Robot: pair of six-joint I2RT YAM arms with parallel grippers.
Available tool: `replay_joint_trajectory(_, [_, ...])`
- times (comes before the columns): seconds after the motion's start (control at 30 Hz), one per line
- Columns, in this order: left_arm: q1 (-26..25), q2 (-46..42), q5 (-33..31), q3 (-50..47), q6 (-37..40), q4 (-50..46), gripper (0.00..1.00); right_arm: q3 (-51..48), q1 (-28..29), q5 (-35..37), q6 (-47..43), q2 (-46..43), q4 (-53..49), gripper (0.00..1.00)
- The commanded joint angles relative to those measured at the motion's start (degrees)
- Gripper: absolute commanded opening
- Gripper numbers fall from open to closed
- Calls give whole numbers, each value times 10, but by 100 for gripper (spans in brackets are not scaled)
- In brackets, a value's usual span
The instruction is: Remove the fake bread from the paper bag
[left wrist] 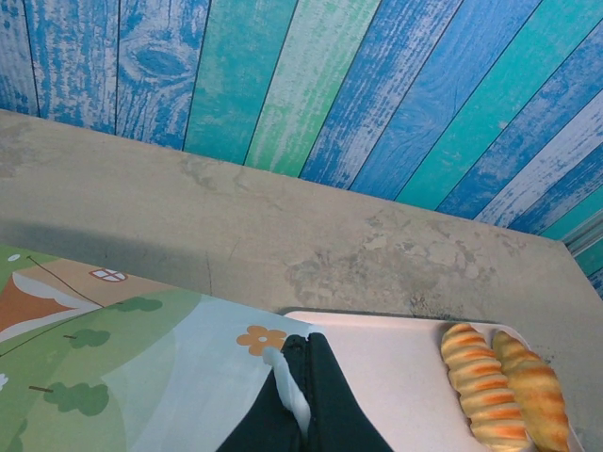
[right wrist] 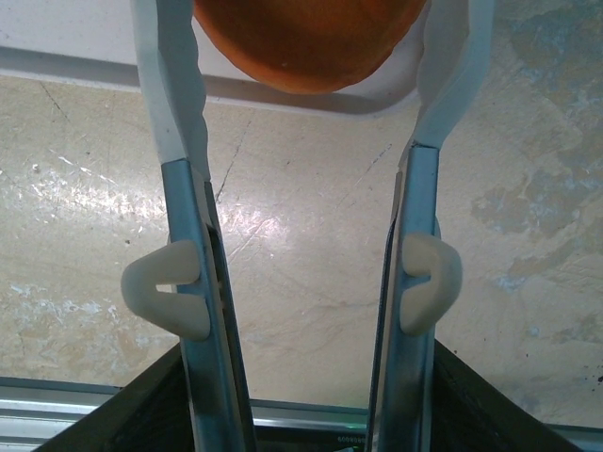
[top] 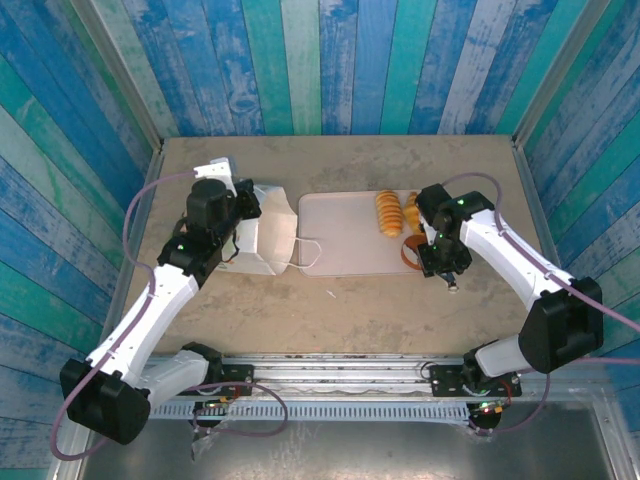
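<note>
Walls of blue, teal and green painted planks [top: 320, 60] close around a beige, mottled table [top: 350, 310]. At centre left sits the paper bag [top: 268, 240], its edge clenched in the left gripper [left wrist: 300, 377]. On the pink tray [top: 340, 240], at the centre, lie two croissants [top: 388, 213]. The right gripper [right wrist: 301, 11] has its jaws apart on either side of an orange bun [right wrist: 306, 47]; whether they squeeze it, I cannot tell.
</note>
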Motion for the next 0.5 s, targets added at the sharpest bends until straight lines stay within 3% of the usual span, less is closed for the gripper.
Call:
replay_joint_trajectory(0.0, [2,-4,2,-3,-5,17,0,2,-4,0,2,-17,-14,55])
replay_joint_trajectory(0.47, [2,-2,0,3,-1,13,0,43,-4,-8,-8,-61,-7,55])
